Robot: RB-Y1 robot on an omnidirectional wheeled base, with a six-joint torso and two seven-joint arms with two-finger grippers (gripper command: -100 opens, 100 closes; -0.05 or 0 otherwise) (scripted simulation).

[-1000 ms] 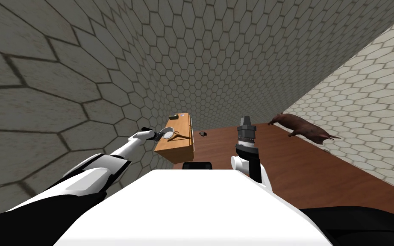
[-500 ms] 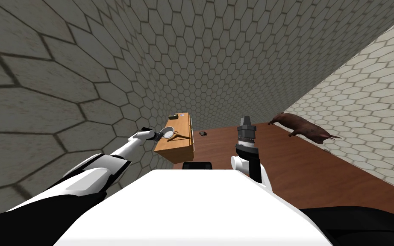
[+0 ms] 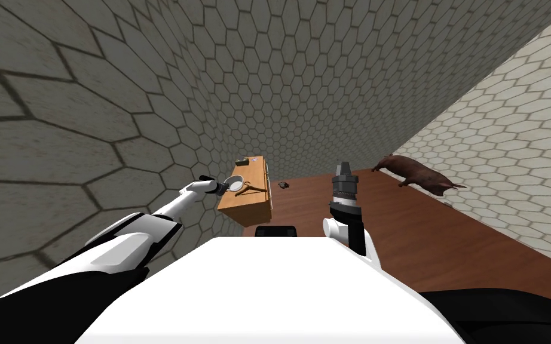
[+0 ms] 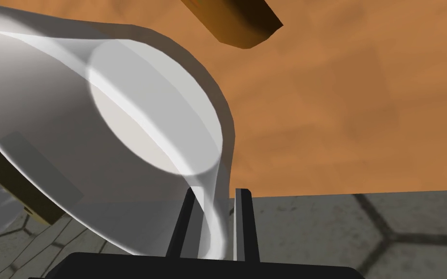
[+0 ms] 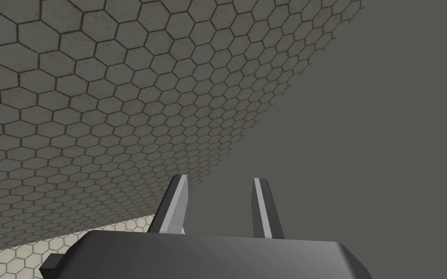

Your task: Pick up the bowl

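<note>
— Where's the bowl (image 4: pixel 154 126)?
— Just left of centre, tilted over the wooden cabinet (image 3: pixel 250 203). The left gripper (image 4: pixel 216 193) pinches its rim, fingers nearly closed
— And the right gripper (image 5: pixel 220 181)?
— Open, empty, well apart to the right

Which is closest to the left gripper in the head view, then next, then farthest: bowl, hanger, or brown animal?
1. Bowl, held in the left gripper.
2. Hanger, beside it on the cabinet.
3. Brown animal, far off to the right.
</note>
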